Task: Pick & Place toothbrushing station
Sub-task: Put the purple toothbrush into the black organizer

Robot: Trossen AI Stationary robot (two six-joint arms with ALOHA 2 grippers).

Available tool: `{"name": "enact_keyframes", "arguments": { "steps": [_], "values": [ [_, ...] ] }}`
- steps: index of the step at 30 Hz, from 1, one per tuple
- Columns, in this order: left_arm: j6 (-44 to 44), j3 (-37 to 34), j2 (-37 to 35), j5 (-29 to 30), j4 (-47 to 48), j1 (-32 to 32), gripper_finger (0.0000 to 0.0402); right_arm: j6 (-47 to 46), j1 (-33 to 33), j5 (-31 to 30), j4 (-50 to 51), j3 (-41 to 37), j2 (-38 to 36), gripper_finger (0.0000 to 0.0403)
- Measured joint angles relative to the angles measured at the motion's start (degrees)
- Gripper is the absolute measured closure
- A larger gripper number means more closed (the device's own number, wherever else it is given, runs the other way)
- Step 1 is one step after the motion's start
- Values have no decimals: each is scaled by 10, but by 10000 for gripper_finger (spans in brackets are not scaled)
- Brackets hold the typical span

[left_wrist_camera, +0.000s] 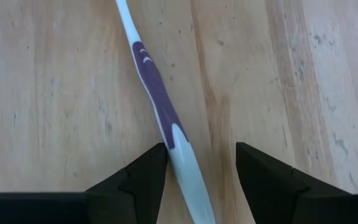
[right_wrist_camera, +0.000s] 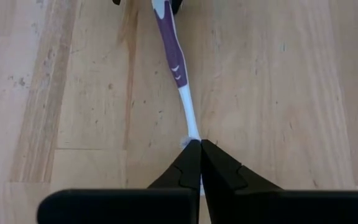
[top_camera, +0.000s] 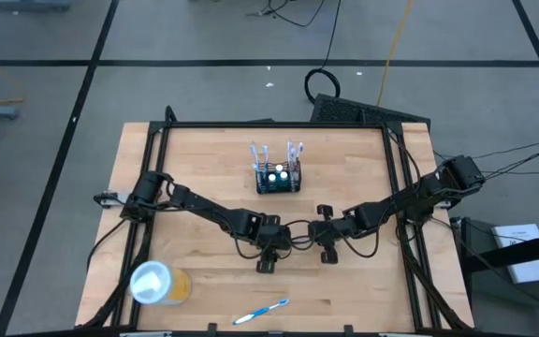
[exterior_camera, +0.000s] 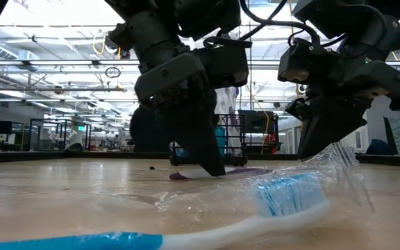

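Toothbrushing station (top_camera: 278,178) upright near table's (top_camera: 363,290) far edge, several brushes and a few white-capped items already standing in it; purple toothbrush (left_wrist_camera: 160,106) flat on the wood at mid-table, blue toothbrush (top_camera: 261,312) and yellow cup (top_camera: 160,284) near the front edge, not yet placed. Left gripper (left_wrist_camera: 201,165) low over the purple handle, fingers apart, straddling it, not clamped; right gripper (right_wrist_camera: 200,163) fingers together at the bristle end, apparently pinning rather than gripping. Roughly midway: pick in hand, lift and placement remaining.

My black wire-mesh toothbrushing station (top_camera: 278,178) stands upright near the table's far edge, toothbrushes sticking up.
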State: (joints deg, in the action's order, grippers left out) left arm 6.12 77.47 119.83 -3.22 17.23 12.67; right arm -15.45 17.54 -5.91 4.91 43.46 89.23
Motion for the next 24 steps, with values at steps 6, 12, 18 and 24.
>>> {"name": "enact_keyframes", "arguments": {
  "steps": [6, 12, 18, 24],
  "values": [
    [17, 0, 0, 0, -4, 0, 206, 4, 0, 0, -1, 0, 0, 403],
    [21, 0, 1, 5, -4, 0, 273, 8, 0, 0, -2, 0, 0, 403],
    [22, 0, 1, 22, -4, -1, 379, 12, 1, 10, -2, 0, 0, 403],
    [20, 0, 2, 16, 1, -2, 383, 12, 0, -2, -3, 1, 0, 403]
  ]
}}
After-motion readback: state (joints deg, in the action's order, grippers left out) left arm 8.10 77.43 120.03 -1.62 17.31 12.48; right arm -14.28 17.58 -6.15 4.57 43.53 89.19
